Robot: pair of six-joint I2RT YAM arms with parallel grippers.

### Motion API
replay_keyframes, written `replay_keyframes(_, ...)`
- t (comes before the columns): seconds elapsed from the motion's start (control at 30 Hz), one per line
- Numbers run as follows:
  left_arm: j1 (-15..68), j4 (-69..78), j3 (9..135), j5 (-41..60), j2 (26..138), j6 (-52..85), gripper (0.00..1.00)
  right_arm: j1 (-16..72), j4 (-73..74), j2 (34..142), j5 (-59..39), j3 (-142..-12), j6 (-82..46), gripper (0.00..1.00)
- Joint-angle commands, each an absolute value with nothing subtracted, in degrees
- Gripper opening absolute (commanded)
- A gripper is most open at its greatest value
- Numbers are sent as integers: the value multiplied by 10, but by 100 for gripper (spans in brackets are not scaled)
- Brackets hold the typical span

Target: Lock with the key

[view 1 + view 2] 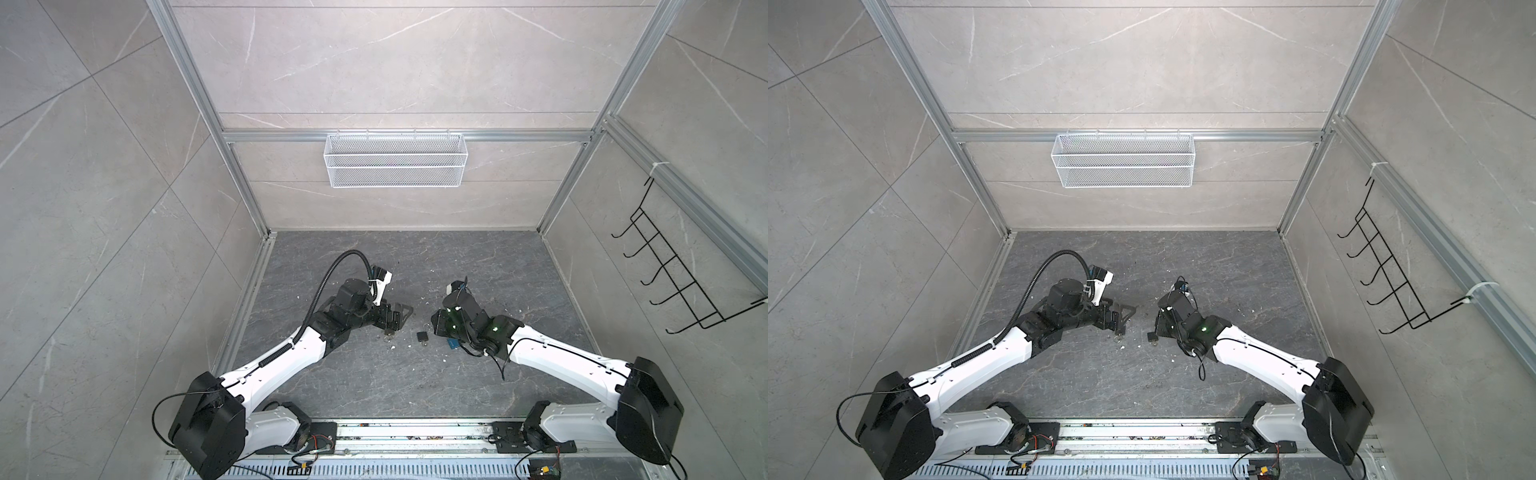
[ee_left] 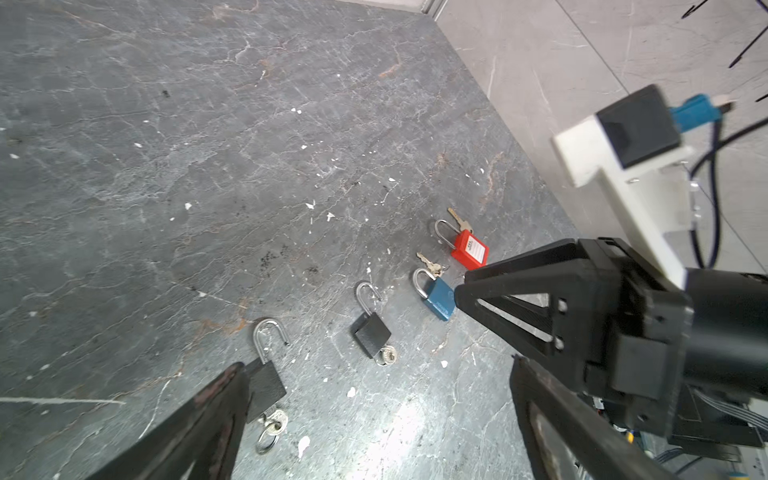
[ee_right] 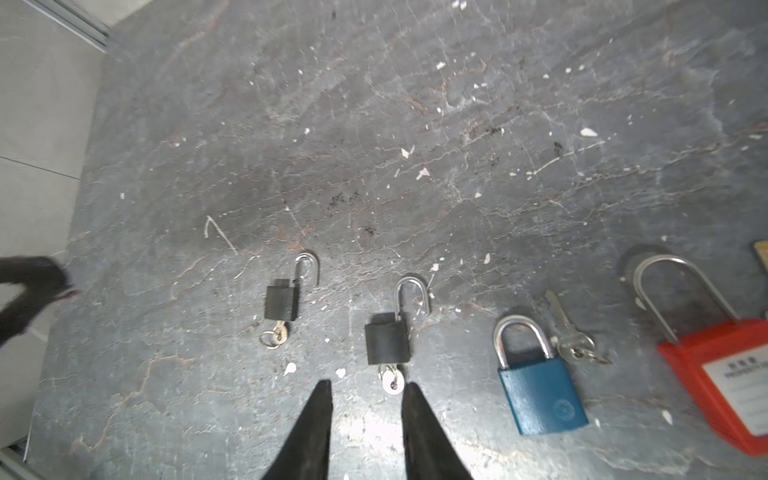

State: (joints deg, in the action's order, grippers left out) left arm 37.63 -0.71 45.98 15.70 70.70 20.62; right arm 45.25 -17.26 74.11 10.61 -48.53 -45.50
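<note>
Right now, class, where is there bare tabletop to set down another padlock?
Bare: the tabletop between the padlock row and the back wall, and between row and base rail. Crowded: the row, end black padlock, next black padlock, blue padlock, red padlock, with left pincer and right pincer at it.

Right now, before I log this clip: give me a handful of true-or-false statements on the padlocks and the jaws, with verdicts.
1. The black padlock by the right gripper has an open shackle. True.
2. The blue padlock has a key in it. False: its keys lie beside it.
3. The right gripper's jaws clamp a key. False: they hold nothing.
4. The left gripper has its jaws wide open. True.
5. The red padlock lies between two black ones. False: it ends the row, next to the blue padlock.
</note>
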Motion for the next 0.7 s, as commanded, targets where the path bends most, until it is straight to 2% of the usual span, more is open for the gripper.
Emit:
replay_keyframes(0.0,376,25,460,180,712,209,100,456,-219,731,153,-502,-456,32)
replay_keyframes(0.23,376,24,460,166,714,211,100,456,-231,752,156,-518,-433,35)
replay_keyframes(0.43,377,-50,484,123,696,238,100,456,-258,839,117,-596,-398,42)
replay_keyframes(0.57,378,-77,486,115,704,225,100,453,-186,871,102,-583,-375,46)
replay_keyframes(0.67,379,-71,462,103,697,215,100,440,-128,898,77,-562,-375,45)
